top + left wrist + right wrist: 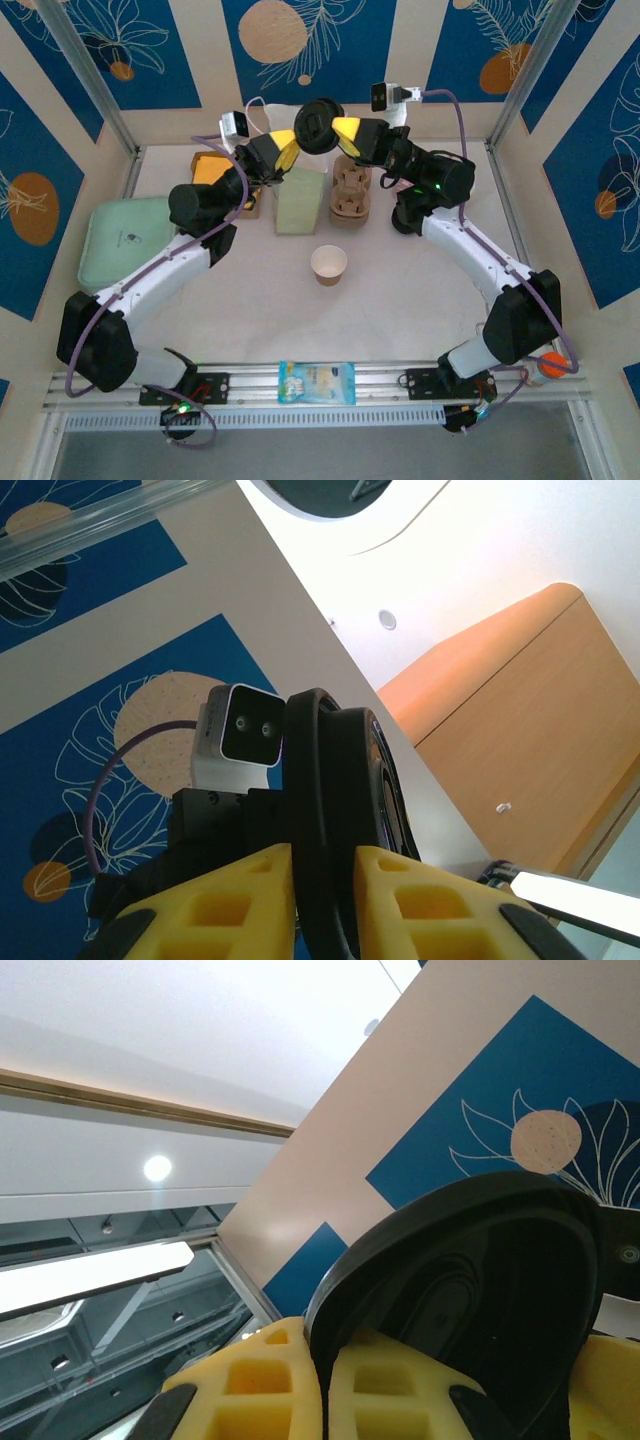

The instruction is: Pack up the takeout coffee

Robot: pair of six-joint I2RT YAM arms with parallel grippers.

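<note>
- Black lid (318,125) held aloft at upper centre of the top view, well above the table (400,300).
- Left fingers (225,905) pressed on its rim from both sides; right fingers (260,1385) clenched on its edge as well.
- Open brown cup (329,264) standing uncapped at frame centre; judged to be the coffee awaiting this lid.
- Release one pair fully before moving the other; avoid twisting the lid between two grips.
- Bring the lid down flat and centred over the cup, then press evenly; an off-centre push likely to tip the cup.

Blk lid (318,125) aloft on edge; kraft cup (329,265) upright, lidless, mid-table.
</note>
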